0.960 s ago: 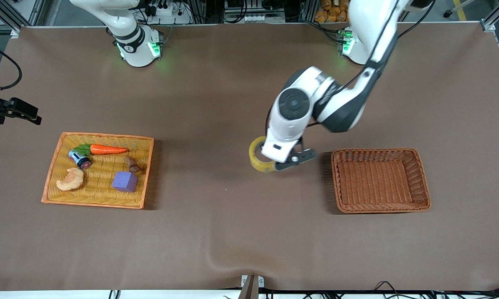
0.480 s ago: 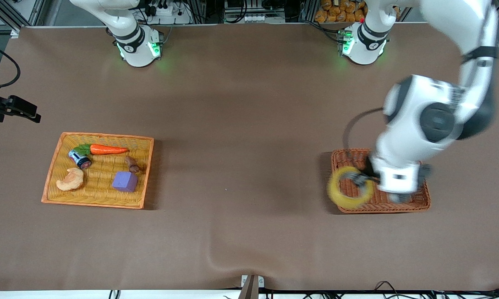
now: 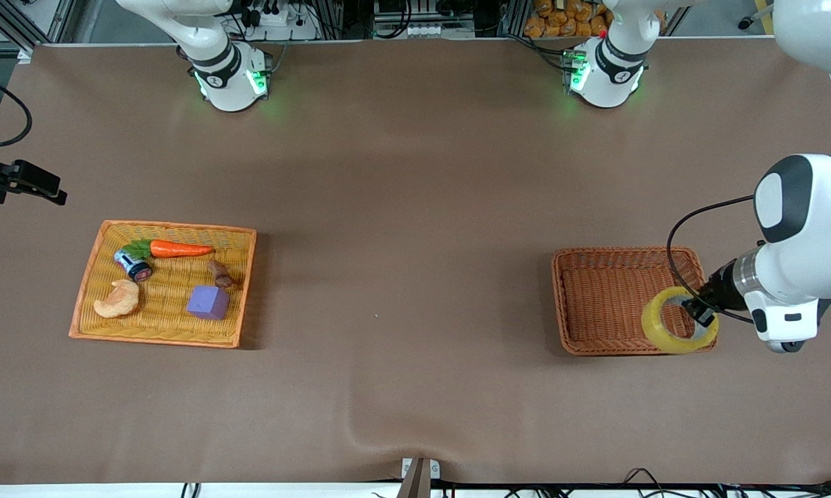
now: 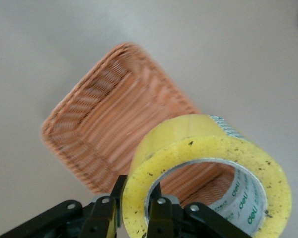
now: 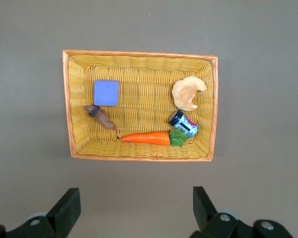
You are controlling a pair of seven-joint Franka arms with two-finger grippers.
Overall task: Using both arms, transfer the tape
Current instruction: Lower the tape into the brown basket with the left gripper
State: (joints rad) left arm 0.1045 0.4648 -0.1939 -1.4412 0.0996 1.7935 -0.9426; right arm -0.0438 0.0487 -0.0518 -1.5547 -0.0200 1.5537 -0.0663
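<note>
Over brown basket (image 3: 599, 304), left end effector (image 3: 700, 311) gripping tape (image 3: 678, 321)

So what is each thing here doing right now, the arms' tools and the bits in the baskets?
Left tool: shut on the yellow ring-shaped tape roll.
Yellow ring-shaped tape roll: held up over the brown wicker basket's corner.
Brown wicker basket: nothing lying in it.
Right tool: open, over the yellow wicker tray.
Yellow wicker tray: holds an orange carrot, purple cube and tan croissant.
</note>
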